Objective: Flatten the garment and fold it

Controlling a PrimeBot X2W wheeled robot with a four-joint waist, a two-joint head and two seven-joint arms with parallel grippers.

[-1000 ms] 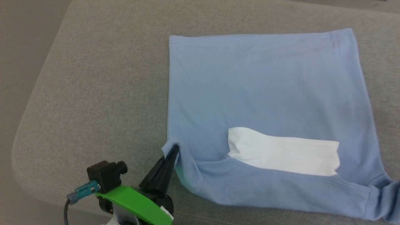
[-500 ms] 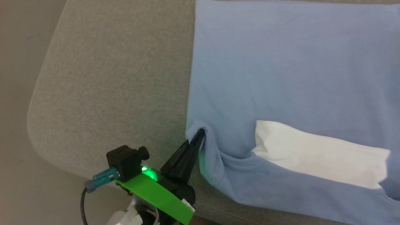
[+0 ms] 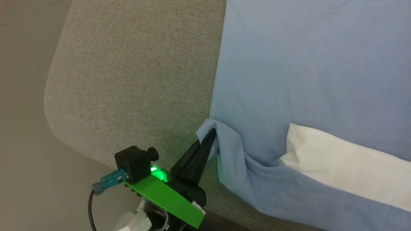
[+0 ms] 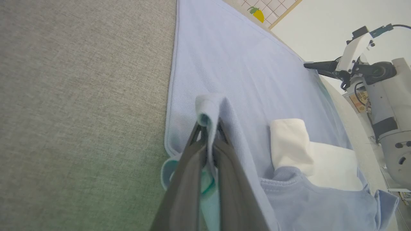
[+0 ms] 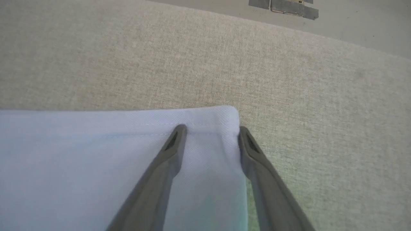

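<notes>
The light blue garment (image 3: 305, 64) lies spread flat on a grey fabric surface (image 3: 135, 80). My left gripper (image 3: 210, 134) is shut on a raised fold at the garment's near left corner, beside the collar; the left wrist view shows the fabric (image 4: 231, 64) pinched between the dark fingers (image 4: 208, 126). A white cloth (image 3: 340, 163) lies in the neck opening. In the right wrist view my right gripper (image 5: 211, 128) is open, its fingers astride a hemmed corner of the garment (image 5: 80, 154). That gripper (image 4: 307, 65) also shows at the garment's far edge.
The grey surface has a rounded corner (image 3: 54, 106) at the left, with bare floor (image 3: 19, 128) beyond it. The robot's pale body (image 4: 388, 106) stands past the garment's far side. A metal floor fitting (image 5: 284, 6) lies beyond the surface's edge.
The head camera has shifted, so the whole picture slid right and up. My left gripper keeps its hold, and the pinched fold stands a little lower over the surface.
</notes>
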